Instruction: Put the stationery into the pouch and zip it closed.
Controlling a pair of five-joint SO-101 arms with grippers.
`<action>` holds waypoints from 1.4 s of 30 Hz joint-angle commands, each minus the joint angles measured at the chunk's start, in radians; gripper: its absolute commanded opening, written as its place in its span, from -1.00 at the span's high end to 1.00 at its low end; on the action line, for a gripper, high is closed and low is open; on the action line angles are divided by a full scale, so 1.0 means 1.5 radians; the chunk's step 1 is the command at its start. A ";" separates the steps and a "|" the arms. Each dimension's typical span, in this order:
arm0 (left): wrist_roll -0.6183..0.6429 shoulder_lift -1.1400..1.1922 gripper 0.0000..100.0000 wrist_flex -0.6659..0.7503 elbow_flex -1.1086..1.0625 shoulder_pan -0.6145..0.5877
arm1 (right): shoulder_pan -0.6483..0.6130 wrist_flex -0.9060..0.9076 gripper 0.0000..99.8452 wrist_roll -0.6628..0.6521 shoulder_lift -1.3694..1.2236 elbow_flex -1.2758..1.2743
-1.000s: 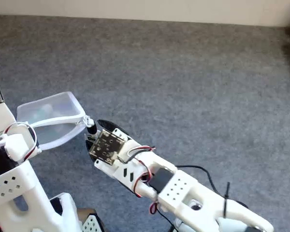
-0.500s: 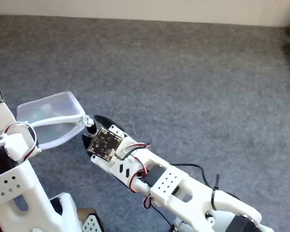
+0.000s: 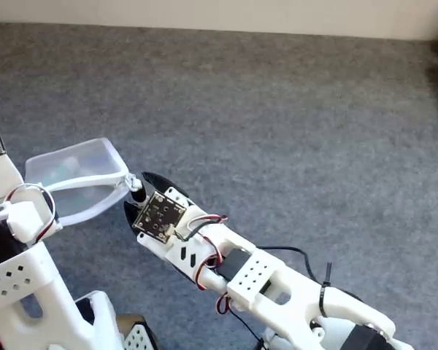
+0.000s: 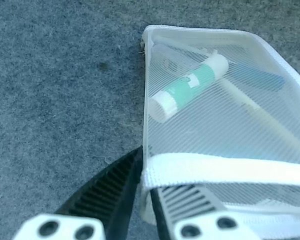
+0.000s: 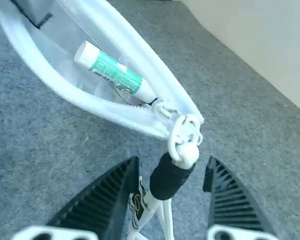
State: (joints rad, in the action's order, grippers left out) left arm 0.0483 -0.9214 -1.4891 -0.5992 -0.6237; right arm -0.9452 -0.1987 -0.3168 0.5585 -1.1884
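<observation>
A translucent white mesh pouch (image 3: 80, 175) hangs above the grey carpet at the left, its mouth open. Inside it are a green-and-white glue stick (image 4: 187, 87), a blue item (image 4: 260, 77) and a white pen (image 4: 260, 112). My left gripper (image 4: 147, 195) is shut on the pouch's (image 4: 225, 130) zipper band at one end. At the other end my right gripper (image 5: 172, 165) is open, its fingers on either side of the black zipper pull (image 5: 167, 177) and apart from it. The right wrist view looks into the pouch (image 5: 90, 102) at the glue stick (image 5: 112, 70). From above, the right gripper (image 3: 139, 193) sits at the pouch's corner.
Grey carpet (image 3: 292, 124) stretches bare to the right and back. A pale wall strip (image 3: 219, 14) runs along the far edge. The left arm's white body (image 3: 22, 284) fills the near left corner, and black cables (image 3: 299, 259) trail by the right arm.
The right arm has shifted slightly left and forward, bringing its open fingers closer around the zipper pull. The left arm and the pouch have stayed still.
</observation>
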 commanded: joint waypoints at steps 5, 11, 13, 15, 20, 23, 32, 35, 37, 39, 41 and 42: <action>-0.002 -0.002 0.98 0.016 0.006 -0.002 | 0.004 -0.016 0.59 0.005 0.003 0.040; -0.002 -0.002 0.98 0.015 0.006 -0.002 | 0.004 -0.016 0.78 0.005 0.003 0.057; -0.002 -0.002 0.98 0.015 0.006 -0.002 | 0.004 -0.016 0.78 0.005 0.003 0.058; -0.002 -0.002 0.98 0.015 0.006 -0.002 | 0.004 -0.016 0.78 0.005 0.003 0.058; -0.002 -0.002 0.98 0.015 0.006 -0.002 | 0.004 -0.016 0.78 0.005 -0.007 0.070; -0.002 -0.002 0.98 0.015 0.006 -0.002 | 0.004 -0.015 0.78 0.005 -0.071 0.116; -0.002 -0.002 0.98 0.015 0.006 -0.002 | 0.019 -0.015 0.78 0.005 -0.143 0.166; -0.002 -0.002 0.98 0.015 0.006 -0.002 | 0.023 -0.015 0.85 0.004 -0.143 0.164; -0.002 -0.002 0.98 0.015 0.006 -0.002 | 0.026 -0.014 0.93 0.002 -0.142 0.164; -0.002 -0.002 0.98 0.016 0.006 -0.002 | 0.026 -0.011 0.96 0.002 -0.121 0.164; -0.002 -0.001 0.98 0.016 0.006 -0.002 | 0.025 -0.004 0.92 0.003 -0.084 0.156; -0.002 -0.001 0.98 0.016 0.006 -0.002 | 0.025 0.011 0.89 0.004 -0.066 0.144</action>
State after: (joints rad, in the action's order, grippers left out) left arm 0.0483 -0.9198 -1.4876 -0.5992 -0.6237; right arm -0.9114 -0.1987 -0.3168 0.3437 -1.0134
